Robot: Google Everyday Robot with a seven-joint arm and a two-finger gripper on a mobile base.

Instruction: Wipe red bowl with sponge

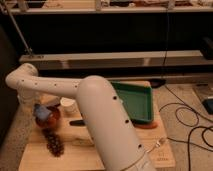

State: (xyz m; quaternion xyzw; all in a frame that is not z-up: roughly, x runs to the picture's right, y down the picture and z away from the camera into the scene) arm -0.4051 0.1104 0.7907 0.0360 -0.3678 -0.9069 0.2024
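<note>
Camera view: my gripper [37, 105] is low over the red bowl [53, 120], left side of bench [30, 157]. Sponge [41, 112] at bowl's left edge. Cannot tell gripper's hold.

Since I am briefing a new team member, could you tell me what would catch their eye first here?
The bulky white robot arm dominates, sweeping from bottom centre up to the left, its gripper down over the small dark red-brown bowl on the light wooden table's left side, with the light-blue rectangular sponge at the bowl. Next comes the green rectangular tray on the table's right half, behind the arm.
</note>
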